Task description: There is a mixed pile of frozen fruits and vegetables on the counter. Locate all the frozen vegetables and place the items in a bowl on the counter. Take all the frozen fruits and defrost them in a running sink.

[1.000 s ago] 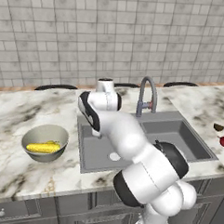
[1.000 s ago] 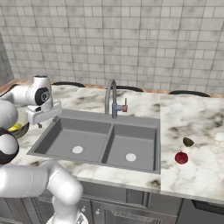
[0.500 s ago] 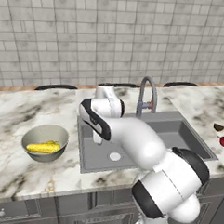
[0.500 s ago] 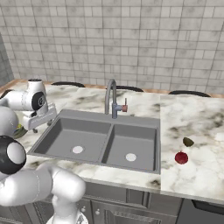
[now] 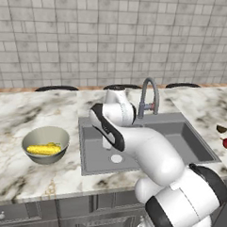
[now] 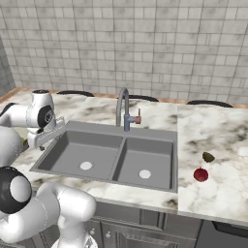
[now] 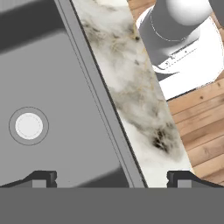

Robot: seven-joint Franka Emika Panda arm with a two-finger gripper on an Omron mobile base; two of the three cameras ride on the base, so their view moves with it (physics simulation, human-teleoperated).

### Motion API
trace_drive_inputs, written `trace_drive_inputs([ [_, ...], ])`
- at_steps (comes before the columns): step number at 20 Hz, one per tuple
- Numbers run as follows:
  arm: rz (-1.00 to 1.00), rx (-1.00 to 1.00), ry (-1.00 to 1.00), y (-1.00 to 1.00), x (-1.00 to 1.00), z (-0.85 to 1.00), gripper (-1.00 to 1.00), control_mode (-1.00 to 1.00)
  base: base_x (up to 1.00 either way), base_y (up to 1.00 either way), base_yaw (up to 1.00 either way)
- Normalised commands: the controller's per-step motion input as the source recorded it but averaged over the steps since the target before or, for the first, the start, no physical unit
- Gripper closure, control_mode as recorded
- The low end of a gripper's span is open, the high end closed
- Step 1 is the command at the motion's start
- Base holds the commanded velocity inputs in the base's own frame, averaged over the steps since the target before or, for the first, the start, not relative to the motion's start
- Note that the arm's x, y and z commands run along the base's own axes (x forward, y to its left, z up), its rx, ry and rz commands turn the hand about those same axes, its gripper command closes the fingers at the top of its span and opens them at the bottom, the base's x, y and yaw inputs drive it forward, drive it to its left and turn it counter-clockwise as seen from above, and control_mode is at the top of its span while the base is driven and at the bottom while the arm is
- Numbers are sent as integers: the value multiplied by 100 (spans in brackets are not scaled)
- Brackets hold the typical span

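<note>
Over the sink's [image 6: 109, 155] left basin, near its left rim, I've got the tool [image 7: 112, 177] spread wide and carrying nothing. Corn cob [image 5: 44, 149] sits in the bowl [image 5: 35, 135], just left of the sink, so the vegetable side looks done to me. Both fruits wait on the table [image 6: 218, 145] well to the right of the sink: the dark red fruit [image 6: 200, 175] nearer the front edge, the olive-brown lump [image 6: 208, 157] just behind it. From the tool they lie clear across both basins. Open marble surrounds them, but the faucet [image 6: 124, 109] rises behind the divider, so I'd swing low and forward of it.
</note>
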Motion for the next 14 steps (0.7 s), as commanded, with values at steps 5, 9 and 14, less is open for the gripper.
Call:
trace_drive_inputs([
  [5,27,0,-4,-59,0,-1,-100,-100,0,0,0],
  [9,17,0,-5,-71,-16,5,-100,-100,0,0,0],
  [14,-4,1,2,-84,-1,-7,-100,-100,0,0,0],
])
